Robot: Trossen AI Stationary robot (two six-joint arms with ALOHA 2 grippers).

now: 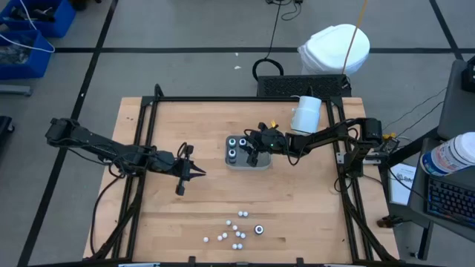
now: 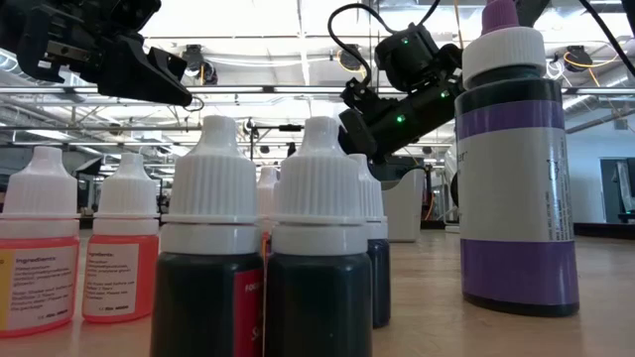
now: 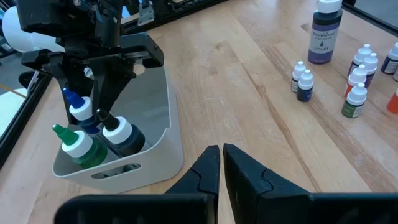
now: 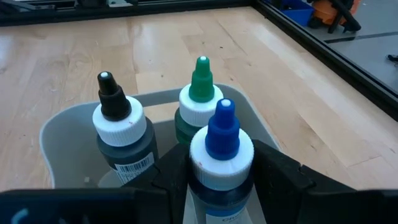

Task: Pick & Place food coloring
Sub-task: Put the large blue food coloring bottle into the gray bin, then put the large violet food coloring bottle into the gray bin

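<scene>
From above, the right gripper (image 1: 256, 146) hangs over the grey tray (image 1: 261, 165) mid-table; the step seems to be setting its bottle down, so lower it straight, clear of the neighbours, then release. In its wrist view the jaws grasp the blue-capped bottle (image 4: 221, 158) beside the green-capped bottle (image 4: 198, 106) and black-capped bottle (image 4: 121, 134). In the left wrist view the left gripper (image 3: 221, 160) is clenched and empty, with more food coloring bottles (image 3: 357, 99) toward the table's near edge.

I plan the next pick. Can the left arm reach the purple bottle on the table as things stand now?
Probably yes. The left gripper hangs shut over bare wood, though some small bottles stand partly between it and the purple bottle.
</scene>
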